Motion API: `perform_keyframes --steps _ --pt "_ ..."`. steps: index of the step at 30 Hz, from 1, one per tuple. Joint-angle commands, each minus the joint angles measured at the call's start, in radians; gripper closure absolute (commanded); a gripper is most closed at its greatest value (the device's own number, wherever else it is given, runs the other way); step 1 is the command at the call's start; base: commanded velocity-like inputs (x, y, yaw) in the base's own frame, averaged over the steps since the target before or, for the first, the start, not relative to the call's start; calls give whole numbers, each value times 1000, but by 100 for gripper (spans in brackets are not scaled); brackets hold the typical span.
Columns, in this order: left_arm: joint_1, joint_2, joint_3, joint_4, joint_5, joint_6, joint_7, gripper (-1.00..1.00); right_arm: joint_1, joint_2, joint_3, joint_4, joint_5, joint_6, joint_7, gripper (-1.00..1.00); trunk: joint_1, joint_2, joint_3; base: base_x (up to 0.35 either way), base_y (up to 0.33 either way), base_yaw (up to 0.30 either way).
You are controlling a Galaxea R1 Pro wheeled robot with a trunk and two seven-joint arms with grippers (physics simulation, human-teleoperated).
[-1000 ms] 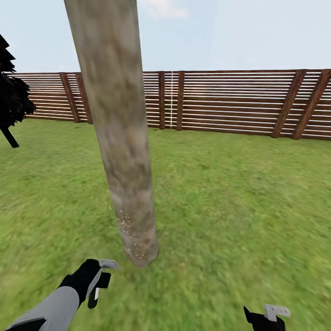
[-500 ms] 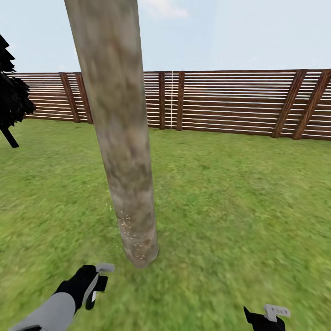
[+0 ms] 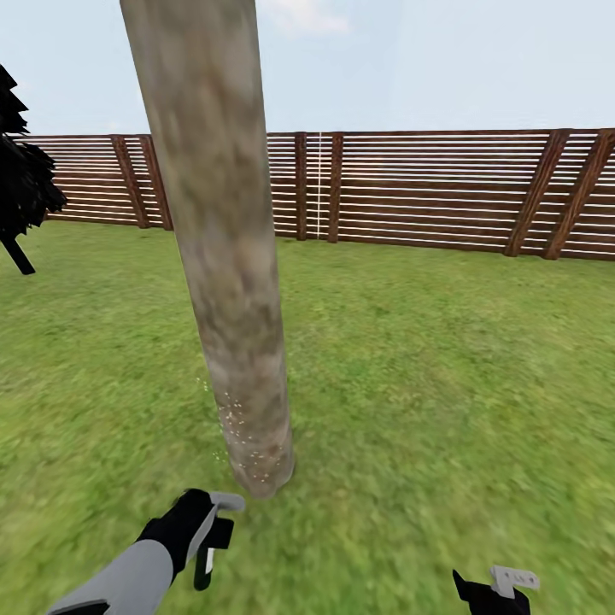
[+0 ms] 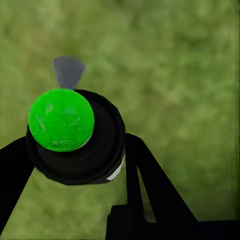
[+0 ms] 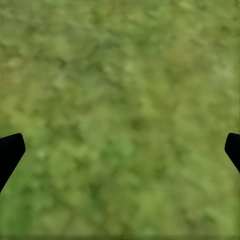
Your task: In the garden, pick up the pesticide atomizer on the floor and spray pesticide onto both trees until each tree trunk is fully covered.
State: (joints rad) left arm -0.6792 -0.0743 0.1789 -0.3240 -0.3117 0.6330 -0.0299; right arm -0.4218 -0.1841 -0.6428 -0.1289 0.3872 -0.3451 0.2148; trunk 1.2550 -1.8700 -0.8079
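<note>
A: On the far left, at the lawn (image 3: 444, 359) edge?
B: Dark foliage (image 3: 24, 184), in front of the slatted fence (image 3: 427, 188).
A: Then, lower, toward the middle?
B: Left gripper (image 3: 213, 525), clamped on the pesticide atomizer (image 4: 75, 137); dark round body with green cap, held above grass, just beside the base of the tree trunk (image 3: 226, 256).
A: On the bark?
B: White pesticide (image 3: 243, 431) specks, scattered low on the trunk only.
A: Far right, bottom corner?
B: Right gripper (image 3: 504, 585), fingertips (image 5: 11, 152) spread wide over bare grass, holding nothing.
</note>
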Motion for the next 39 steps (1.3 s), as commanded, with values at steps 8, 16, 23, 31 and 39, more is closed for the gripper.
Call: perform_keyframes --steps 8,16,23,31,39 --pt "49 -5 -1 1 -3 -159 0 100 0 0 0 0 1 0 0 -100 0 0 0 7 0 0" --pt "54 -2 1 22 -4 -166 6 100 0 0 0 0 0 0 0 -100 0 0 0 224 -149 0" --pt "60 1 10 47 0 -170 7 100 0 3 0 0 1 0 3 -100 0 0 0 65 -223 0" --pt "72 0 11 44 -1 -170 16 100 0 5 0 -1 -1 0 3 -100 0 0 -6 -197 -238 178" --pt "72 -3 16 26 0 -170 16 100 0 -3 0 -3 1 0 2 -100 0 0 -7 -127 -237 40"
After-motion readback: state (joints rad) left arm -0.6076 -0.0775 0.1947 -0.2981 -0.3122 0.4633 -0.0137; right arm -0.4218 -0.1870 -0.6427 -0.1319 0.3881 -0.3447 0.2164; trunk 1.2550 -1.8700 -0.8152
